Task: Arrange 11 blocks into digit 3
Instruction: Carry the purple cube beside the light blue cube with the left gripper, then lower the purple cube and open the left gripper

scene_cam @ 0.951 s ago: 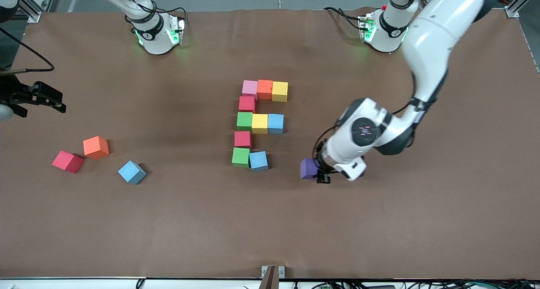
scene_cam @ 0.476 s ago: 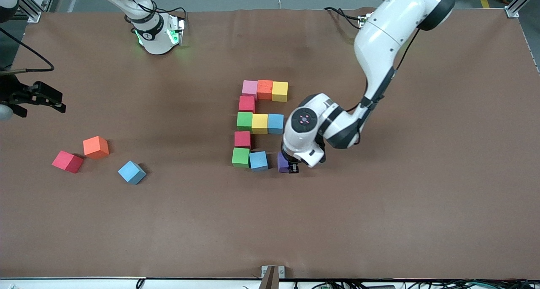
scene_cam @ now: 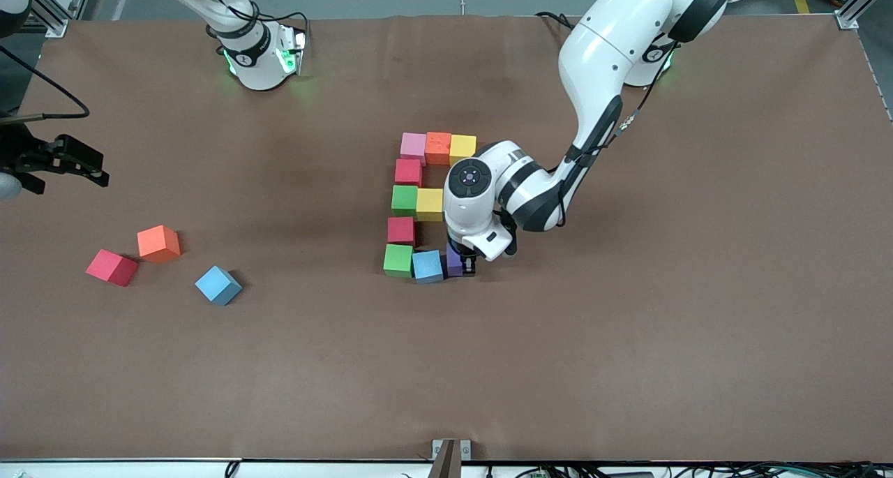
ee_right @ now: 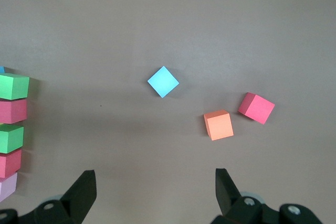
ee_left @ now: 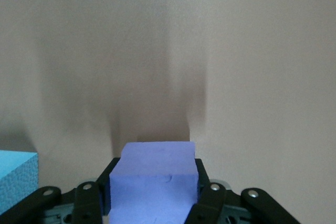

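From my remote station I see the left gripper (scene_cam: 465, 267) clamped on the purple cube (scene_cam: 453, 261), its fingers (ee_left: 212, 195) pressing both sides, at the open end of the figure's row nearest the front camera, just beside the blue cube (scene_cam: 428, 266); whether the purple cube rests on the table I cannot tell. That row starts with a green cube (scene_cam: 398, 260). Above it in the front view stand a red cube (scene_cam: 401, 230), then a middle row showing a green cube (scene_cam: 404, 200) and a yellow cube (scene_cam: 430, 204), the rest hidden by the left arm's wrist. Another red cube (scene_cam: 408, 172) joins the row farthest from the camera: pink cube (scene_cam: 413, 145), orange cube (scene_cam: 438, 147), yellow cube (scene_cam: 462, 147). The right gripper (ee_right: 152, 190) waits with jaws spread wide, holding nothing, over the right arm's end of the brown table (scene_cam: 628, 338). There, well apart from the figure, lie a loose red cube (scene_cam: 111, 267), an orange cube (scene_cam: 158, 243) and a blue cube (scene_cam: 218, 285).
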Available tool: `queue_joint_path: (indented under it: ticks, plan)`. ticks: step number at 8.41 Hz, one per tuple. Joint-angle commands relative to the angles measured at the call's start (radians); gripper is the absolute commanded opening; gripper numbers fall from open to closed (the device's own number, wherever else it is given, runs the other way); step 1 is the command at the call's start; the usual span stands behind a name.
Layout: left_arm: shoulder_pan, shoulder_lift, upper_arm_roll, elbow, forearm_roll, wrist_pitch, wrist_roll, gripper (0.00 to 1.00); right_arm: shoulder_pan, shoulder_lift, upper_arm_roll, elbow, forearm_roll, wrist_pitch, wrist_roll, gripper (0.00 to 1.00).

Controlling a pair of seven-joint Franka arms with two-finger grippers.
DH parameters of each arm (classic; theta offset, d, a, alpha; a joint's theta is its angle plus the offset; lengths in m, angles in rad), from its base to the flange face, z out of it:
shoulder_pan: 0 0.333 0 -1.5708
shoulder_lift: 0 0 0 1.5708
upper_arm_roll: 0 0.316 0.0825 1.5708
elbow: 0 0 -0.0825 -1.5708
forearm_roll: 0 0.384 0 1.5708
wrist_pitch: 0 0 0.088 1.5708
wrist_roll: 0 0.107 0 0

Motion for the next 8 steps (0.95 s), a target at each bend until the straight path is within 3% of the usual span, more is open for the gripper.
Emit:
queue_joint_path:
  ticks: [1,8]
  plan:
    - [-0.014,0.038,0.023,0.061,0.003,-0.019,0.002,0.34,0.001,0.001,-0.001,0.009,0.004,-0.005,0.005,1.00]
    - [-0.033,0.036,0.021,0.062,0.002,0.027,0.087,0.34,-0.001,0.001,-0.001,0.009,0.001,-0.007,0.005,1.00]
